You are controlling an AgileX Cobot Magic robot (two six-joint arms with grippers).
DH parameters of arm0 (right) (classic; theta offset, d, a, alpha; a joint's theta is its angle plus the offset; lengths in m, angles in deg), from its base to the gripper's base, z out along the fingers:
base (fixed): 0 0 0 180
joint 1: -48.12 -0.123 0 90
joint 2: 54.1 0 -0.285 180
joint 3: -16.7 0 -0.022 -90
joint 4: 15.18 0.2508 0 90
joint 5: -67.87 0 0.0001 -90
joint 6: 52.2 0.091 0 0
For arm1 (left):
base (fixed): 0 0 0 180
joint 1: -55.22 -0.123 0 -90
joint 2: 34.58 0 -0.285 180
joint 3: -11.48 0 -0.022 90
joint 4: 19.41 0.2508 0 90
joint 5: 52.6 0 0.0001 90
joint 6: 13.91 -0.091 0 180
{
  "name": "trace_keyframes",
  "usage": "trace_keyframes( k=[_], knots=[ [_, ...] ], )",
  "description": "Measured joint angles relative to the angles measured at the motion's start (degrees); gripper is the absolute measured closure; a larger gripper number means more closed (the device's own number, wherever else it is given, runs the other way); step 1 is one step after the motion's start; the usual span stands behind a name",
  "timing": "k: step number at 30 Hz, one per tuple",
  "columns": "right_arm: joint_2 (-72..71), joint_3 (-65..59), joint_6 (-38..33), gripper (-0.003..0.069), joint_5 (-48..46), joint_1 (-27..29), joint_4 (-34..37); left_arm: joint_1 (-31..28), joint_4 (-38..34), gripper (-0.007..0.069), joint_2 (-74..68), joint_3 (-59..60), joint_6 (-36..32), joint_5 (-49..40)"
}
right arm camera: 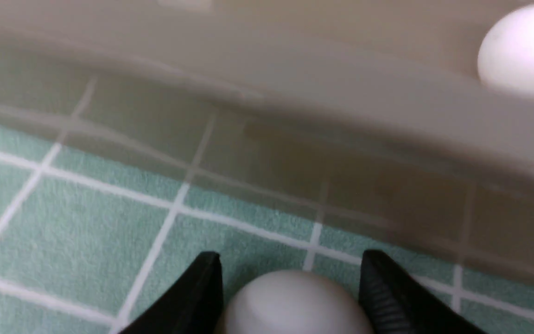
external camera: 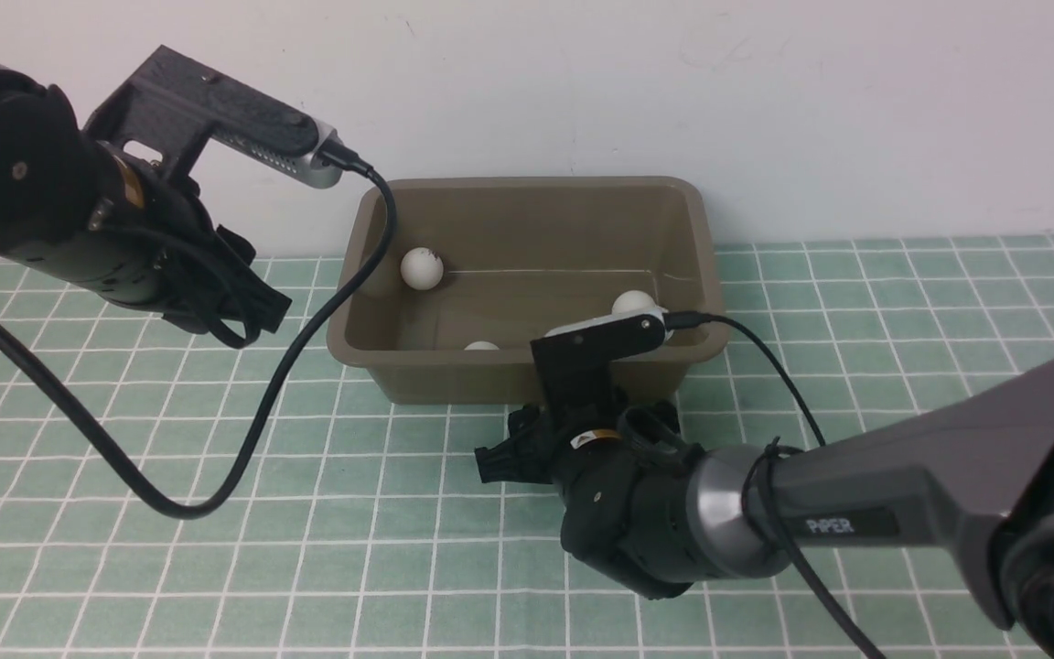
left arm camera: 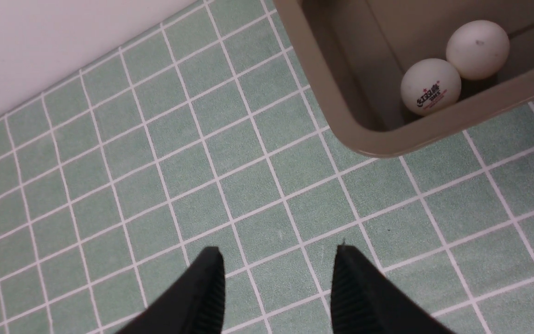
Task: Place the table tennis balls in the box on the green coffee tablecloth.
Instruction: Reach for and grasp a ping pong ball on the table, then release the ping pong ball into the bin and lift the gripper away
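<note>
Between the box and the robot, the cloth (external camera: 216,567) lies flat: soft teal weave, matte, ruled by thin white lines into small squares. The box (external camera: 454,384) stands on it against the wall, a smooth olive-brown plastic tub with rounded corners, sloping sides and a flared rim.

The left gripper (left arm camera: 278,253) hangs over bare cloth beside the box's left end, its ribbed black fingers apart with nothing between them. The right gripper (right arm camera: 290,254) is low at the near wall, one finger on each side of a ball (right arm camera: 295,301) that sits on the cloth just short of the box. That view is blurred, so I cannot tell whether the pads already press on the ball or only flank it.

At least three other balls (external camera: 422,268) lie in the box, small, white and matte, some with dark print.

The step in hand looks like the grasp. A hollow, smooth sphere will likely squirt out of an off-centre pinch, so the pads should meet it across its widest part and squeeze lightly. The lift should then go straight up until the ball clears the flared rim. Releasing it low inside the box would lessen the chance of a bounce out.
</note>
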Motion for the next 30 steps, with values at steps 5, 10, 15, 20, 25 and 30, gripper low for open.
trace_keyframes(
  k=[5,10,15,20,25,30],
  knots=[
    [-0.48,0.16,-17.82,0.0311,4.36,-3.09,10.37,0.00,0.00,0.0336,0.00,0.00,0.00,0.00],
    [-2.97,0.06,-36.90,0.0311,13.71,-9.66,22.66,0.00,0.00,0.0336,0.00,0.00,0.00,-0.40],
    [-7.83,0.06,-46.74,0.0311,16.49,-14.71,27.28,0.00,0.00,0.0336,0.00,0.00,0.00,-0.57],
    [-12.79,0.03,-47.91,0.0311,16.50,-16.54,28.86,0.00,-0.05,0.0336,0.00,0.00,0.26,-0.86],
    [-17.21,0.03,-47.82,0.0311,15.96,-16.75,25.75,0.00,-0.30,0.0336,0.00,0.00,1.40,-1.11],
    [-21.79,0.03,-44.15,0.0311,12.15,-13.29,21.55,0.00,-0.42,0.0336,0.00,0.00,1.40,-1.70]
  ],
)
